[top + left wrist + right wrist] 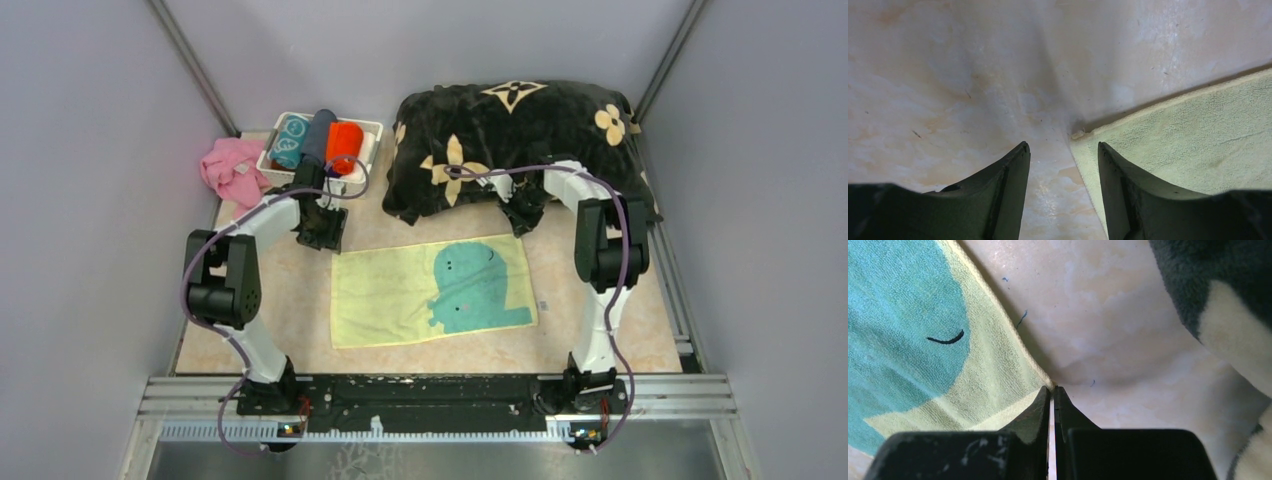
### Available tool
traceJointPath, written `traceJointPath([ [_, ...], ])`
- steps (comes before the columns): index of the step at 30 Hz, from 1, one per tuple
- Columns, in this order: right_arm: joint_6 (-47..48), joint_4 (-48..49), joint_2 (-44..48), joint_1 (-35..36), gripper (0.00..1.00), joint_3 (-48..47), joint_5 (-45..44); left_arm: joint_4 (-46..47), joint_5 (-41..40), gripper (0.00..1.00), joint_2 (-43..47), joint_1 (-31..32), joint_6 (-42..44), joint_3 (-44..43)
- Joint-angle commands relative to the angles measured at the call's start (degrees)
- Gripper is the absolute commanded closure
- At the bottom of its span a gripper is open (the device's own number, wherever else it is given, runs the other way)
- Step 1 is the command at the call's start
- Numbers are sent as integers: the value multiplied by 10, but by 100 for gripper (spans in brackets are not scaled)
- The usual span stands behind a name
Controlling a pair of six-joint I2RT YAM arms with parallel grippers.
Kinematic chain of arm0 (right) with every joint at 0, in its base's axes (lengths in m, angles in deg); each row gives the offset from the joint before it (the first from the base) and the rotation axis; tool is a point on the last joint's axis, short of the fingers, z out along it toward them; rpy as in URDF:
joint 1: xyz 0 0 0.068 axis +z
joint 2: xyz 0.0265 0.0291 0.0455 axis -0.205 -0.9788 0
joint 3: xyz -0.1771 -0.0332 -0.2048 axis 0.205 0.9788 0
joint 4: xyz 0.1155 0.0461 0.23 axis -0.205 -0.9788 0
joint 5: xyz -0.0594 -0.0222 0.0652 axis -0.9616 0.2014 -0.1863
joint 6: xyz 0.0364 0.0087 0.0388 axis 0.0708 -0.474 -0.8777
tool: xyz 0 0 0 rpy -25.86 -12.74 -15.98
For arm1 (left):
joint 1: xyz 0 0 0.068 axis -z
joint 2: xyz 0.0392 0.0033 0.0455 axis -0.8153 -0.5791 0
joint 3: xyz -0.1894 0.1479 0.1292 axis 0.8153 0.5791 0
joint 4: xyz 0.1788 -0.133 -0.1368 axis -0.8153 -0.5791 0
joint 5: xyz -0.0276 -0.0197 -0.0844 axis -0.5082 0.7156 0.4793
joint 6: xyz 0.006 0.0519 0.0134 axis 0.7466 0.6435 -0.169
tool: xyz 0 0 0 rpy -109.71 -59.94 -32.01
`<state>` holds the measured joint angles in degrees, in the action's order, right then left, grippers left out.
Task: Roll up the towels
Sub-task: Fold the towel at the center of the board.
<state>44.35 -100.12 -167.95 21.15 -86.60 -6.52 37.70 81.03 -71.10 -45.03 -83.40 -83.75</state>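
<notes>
White basket, rolled teal towel, orange-red towel inside

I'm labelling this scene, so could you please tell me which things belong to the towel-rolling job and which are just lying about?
Job: yellow towel, orange-red towel, teal towel.
Lying about: black cushion, pink cloth, white basket.

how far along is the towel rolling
Done: teal towel, orange-red towel rolled in the tray. In hand: yellow towel flat, right tool shut on one far corner, left tool open at the other. Left: rolling it, plus perhaps the loose pink cloth.
</notes>
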Motion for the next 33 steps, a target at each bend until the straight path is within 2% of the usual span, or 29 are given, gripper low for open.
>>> traceJointPath([
  [1,-4,46,80,-7,100,14,-3,-12,16,42,-12,-4,20,-24],
  [5,-3,56,97,-7,100,20,-26,-10,23,45,-22,-5,26,-30],
  [13,-6,60,87,-8,100,27,-37,-12,63,61,-50,-6,43,-48],
  [28,-8,63,83,-6,100,29,-38,-36,120,63,-59,-12,46,-46],
  [33,-8,64,84,-6,100,28,-37,-42,118,68,-77,-12,43,-45],
])
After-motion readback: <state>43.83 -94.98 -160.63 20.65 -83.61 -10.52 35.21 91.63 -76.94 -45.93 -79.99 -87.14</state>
